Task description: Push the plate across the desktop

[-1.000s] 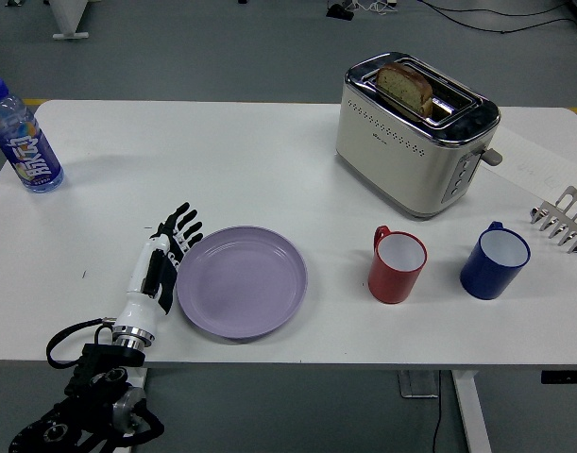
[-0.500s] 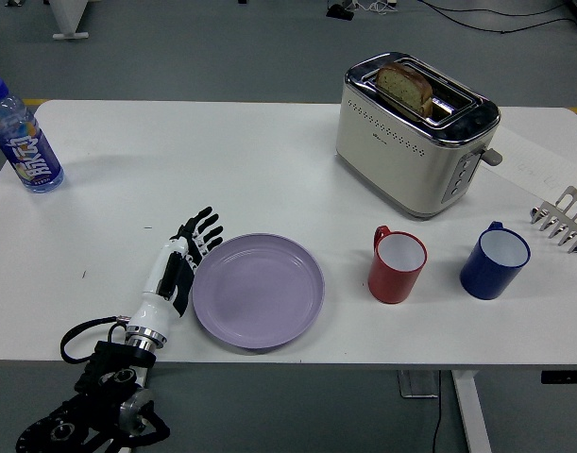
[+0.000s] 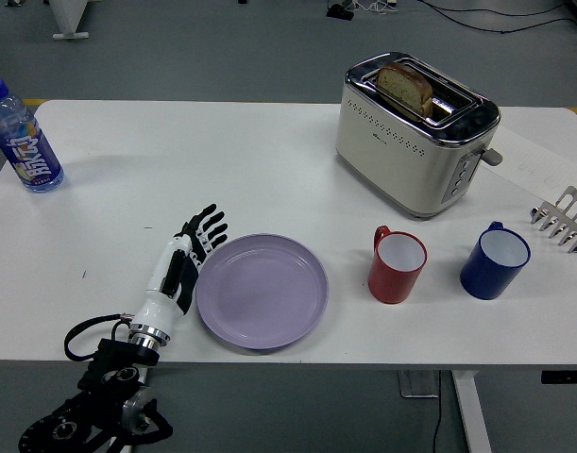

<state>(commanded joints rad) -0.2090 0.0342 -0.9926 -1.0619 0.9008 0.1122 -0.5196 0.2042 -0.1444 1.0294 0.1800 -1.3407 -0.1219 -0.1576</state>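
A lilac plate (image 3: pixel 262 291) lies flat on the white table (image 3: pixel 222 170), near the front edge and left of the middle. My left hand (image 3: pixel 186 253) lies against the plate's left rim, its black fingers (image 3: pixel 205 229) straight and spread, holding nothing. The white forearm runs back to the lower left corner. My right arm is out of the picture.
A red mug (image 3: pixel 397 264) stands just right of the plate, a blue mug (image 3: pixel 495 260) further right. A toaster (image 3: pixel 415 132) with a slice of bread stands at the back right. A water bottle (image 3: pixel 22 138) is at the far left, a metal rack (image 3: pixel 564 219) at the right edge.
My left hand has pushed the plate to the right across the table, closing much of the gap to the red mug. The push slowed in the last half second.
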